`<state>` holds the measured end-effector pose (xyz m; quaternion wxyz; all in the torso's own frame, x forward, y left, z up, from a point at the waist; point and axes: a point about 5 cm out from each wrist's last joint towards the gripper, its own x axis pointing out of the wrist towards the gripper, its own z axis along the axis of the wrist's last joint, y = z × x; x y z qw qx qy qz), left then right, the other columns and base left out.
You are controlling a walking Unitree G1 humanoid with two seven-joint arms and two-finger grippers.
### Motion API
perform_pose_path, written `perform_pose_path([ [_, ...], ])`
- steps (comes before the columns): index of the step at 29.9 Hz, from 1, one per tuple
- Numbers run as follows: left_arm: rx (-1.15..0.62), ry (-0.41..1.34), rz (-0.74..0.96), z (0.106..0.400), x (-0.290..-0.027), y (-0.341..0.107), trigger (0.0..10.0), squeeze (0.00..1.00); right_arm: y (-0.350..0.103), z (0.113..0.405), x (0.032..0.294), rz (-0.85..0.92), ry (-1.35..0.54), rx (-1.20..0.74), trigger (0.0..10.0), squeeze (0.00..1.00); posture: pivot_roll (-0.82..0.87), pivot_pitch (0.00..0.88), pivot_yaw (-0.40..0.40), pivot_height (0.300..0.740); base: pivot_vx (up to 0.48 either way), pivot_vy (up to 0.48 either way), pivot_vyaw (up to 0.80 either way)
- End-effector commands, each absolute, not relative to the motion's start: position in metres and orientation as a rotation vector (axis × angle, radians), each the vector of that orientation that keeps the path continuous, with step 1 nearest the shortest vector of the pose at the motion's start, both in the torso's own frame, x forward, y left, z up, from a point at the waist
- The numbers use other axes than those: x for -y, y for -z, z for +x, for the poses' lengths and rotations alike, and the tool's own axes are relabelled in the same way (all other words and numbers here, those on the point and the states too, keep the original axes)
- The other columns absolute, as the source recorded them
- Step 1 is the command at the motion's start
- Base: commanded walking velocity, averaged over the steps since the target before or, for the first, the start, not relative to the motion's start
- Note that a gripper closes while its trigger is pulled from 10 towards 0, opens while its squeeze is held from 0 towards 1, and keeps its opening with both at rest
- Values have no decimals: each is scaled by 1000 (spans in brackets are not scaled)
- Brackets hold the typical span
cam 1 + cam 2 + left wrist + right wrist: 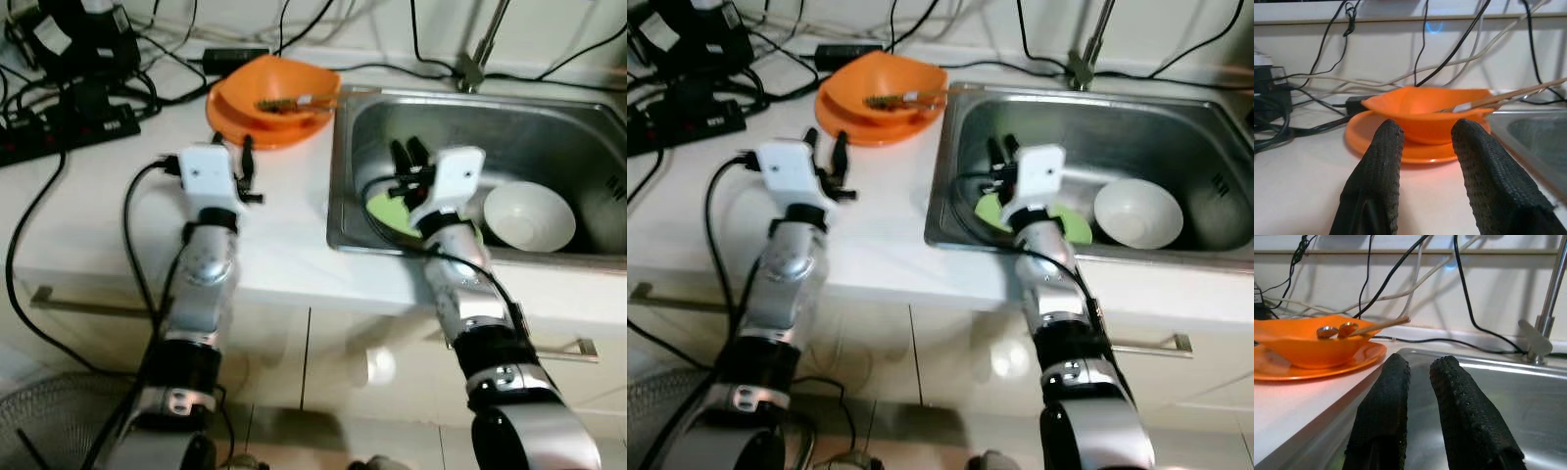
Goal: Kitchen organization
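Left wrist view puts the orange plastic bowl [1425,115] on its orange plate [1405,147] straight ahead of my left gripper [1427,183], fingers parted, holding nothing. I judge this the approach step. My right gripper [1418,411] hangs over the steel sink [509,127], fingers slightly apart, empty; the white bowl [529,215] sits just beside it. Next I'd advance and close on a rim.

The sink [578,132] is brushed metal with a soft shine, and the white bowl [529,217] inside it looks smooth and glossy like ceramic. The orange bowl [1425,115] and the orange plate [1376,142] under it seem to be smooth plastic with a light gloss, on a white, slightly shiny counter [274,235]. The fingers [1378,181] of both grippers are covered with a rough, matt black woven texture, while the arms [201,284] are polished silver metal
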<state>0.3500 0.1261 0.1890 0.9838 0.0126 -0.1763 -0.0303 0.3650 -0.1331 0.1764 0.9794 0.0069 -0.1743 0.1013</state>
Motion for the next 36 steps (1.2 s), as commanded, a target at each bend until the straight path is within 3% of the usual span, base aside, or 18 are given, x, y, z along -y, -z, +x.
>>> perform_pose_path([
  [1,360,58,27,350,-128,-192,10000,0,-179,365,130,27,-211,362,10000,0,89,99,-19,740,0,0,0],
  [32,393,52,20,350,-129,-200,10000,0,-180,365,130,32,-215,365,10000,0,91,96,-20,740,317,0,0],
  [36,407,52,11,348,-130,-202,10000,0,-180,365,130,33,-213,365,10000,0,92,96,-21,740,0,0,0],
])
